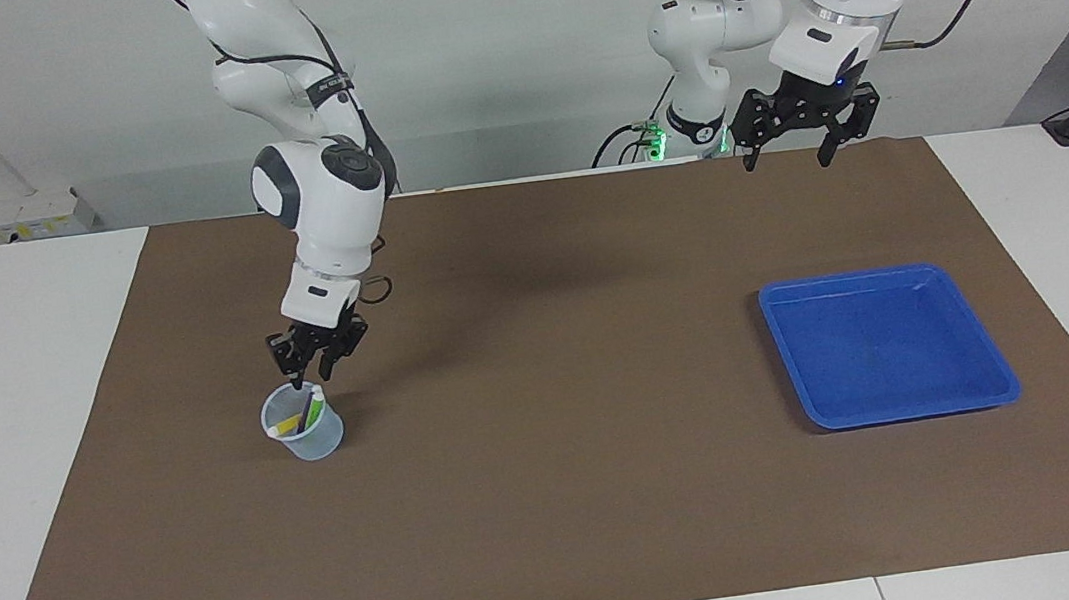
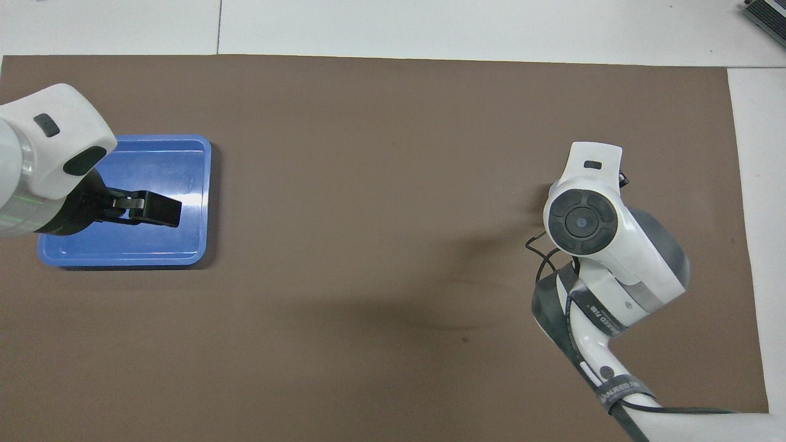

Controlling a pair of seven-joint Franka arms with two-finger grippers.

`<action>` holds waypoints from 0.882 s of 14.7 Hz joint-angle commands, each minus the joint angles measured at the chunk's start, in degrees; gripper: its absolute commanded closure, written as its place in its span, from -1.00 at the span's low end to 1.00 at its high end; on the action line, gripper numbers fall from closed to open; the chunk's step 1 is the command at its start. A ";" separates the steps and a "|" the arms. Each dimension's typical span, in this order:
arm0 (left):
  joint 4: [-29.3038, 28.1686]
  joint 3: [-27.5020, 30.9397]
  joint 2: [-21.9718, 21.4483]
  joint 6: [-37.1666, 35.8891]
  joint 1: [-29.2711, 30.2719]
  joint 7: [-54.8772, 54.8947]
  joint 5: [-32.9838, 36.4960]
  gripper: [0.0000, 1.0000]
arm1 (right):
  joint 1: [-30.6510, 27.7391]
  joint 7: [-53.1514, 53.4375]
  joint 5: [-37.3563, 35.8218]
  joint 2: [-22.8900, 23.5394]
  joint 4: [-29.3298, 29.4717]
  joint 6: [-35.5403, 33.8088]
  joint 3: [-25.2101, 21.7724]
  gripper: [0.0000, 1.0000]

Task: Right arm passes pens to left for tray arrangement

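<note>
Yellow [image 1: 285,427] and green [image 1: 311,406] pens stand slanted in a small translucent cup [image 1: 307,437] toward the right arm's end of the table, with a darker pen between them. My right gripper [image 1: 310,369] hangs just above the cup's rim, fingers pointing down with a narrow gap, holding nothing. The blue tray [image 1: 888,350] lies empty toward the left arm's end of the table. My left gripper [image 1: 786,161] waits raised and open over the mat's edge by the robots. In the overhead view the right arm's wrist [image 2: 583,221] hides the cup and pens, and the left arm overlaps the tray [image 2: 166,162].
A brown mat [image 1: 565,478] covers most of the white table [image 1: 22,399]. A wide bare stretch of mat lies between the cup and the tray. A loose black cable [image 1: 375,289] hangs by the right arm's wrist.
</note>
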 commanded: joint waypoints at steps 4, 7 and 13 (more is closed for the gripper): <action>-1.57 0.00 -1.54 -0.23 0.34 0.47 -0.39 -1.00 | -0.87 -1.03 1.86 0.53 -0.68 2.05 0.39 0.24; -1.57 0.00 -1.54 -0.23 0.34 0.56 -0.39 -1.00 | -1.22 -1.12 1.86 0.96 -0.68 3.10 0.39 0.33; -1.57 0.00 -1.54 -0.23 0.34 0.47 -0.39 -1.00 | -2.19 -0.86 1.94 1.32 -0.51 3.98 0.39 0.36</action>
